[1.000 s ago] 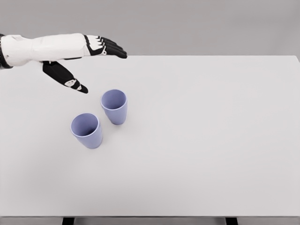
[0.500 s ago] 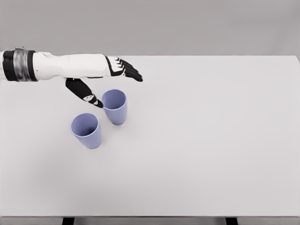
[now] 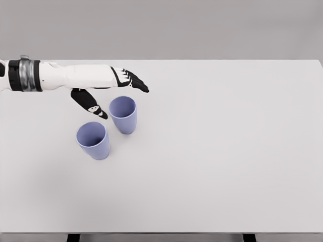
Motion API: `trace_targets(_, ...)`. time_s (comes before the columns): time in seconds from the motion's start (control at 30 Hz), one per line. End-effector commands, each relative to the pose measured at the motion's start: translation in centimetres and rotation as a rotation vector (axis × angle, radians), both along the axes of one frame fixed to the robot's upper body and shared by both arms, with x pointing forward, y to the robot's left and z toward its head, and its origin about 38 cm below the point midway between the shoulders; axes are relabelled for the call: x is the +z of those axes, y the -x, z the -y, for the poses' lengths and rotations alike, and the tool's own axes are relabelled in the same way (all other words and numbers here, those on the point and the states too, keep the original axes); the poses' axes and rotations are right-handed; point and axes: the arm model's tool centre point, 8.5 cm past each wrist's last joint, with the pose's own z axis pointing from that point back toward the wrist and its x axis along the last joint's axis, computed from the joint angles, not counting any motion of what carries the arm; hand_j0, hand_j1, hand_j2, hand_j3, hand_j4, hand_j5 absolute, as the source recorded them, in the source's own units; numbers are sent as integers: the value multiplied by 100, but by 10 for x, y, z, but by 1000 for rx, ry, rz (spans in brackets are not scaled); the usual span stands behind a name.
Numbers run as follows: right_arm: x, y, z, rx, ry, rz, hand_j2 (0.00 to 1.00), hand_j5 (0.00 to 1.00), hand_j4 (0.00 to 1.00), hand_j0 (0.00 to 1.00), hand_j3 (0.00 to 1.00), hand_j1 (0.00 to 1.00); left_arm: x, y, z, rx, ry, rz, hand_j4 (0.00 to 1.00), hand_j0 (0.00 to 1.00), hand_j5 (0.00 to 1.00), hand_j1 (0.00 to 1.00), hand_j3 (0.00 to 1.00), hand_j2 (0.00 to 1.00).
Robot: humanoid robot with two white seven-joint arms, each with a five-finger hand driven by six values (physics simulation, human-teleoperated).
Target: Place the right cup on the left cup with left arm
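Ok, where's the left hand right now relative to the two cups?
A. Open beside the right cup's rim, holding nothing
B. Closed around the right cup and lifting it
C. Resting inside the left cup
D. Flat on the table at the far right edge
A: the left hand is open, with its fingers spread behind the right cup and its thumb at the rim's left; both it and the left cup stand on the table.

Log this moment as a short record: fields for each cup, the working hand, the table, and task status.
right cup: lilac, upright, on the table, not held
left cup: lilac, upright, nearer the camera, apart from the right cup
left hand: open, fingers above and behind the right cup, thumb beside its left rim; contact cannot be told
table: white
right arm: not in view
status: cup not yet grasped or stacked
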Motion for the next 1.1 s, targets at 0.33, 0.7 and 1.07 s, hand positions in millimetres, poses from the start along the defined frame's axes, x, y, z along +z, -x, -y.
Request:
trace_targets(0.33, 0, 0, 0, 1, -1, 1, 100, 100, 100, 100, 100, 100, -12, -2, 6, -2, -5, -28, 99, 99, 99, 99, 99, 99)
trace_targets(0.7, 0, 0, 0, 1, -1, 1, 100, 100, 100, 100, 100, 100, -21, -18, -12, 75, 16, -81, 100, 100, 100, 100, 100, 100)
trace_targets(1.07, 0, 0, 0, 1, -1, -1, 100, 100, 100, 100, 100, 100, -33, -32, -21, 131, -19, -85, 100, 100, 100, 100, 100, 100)
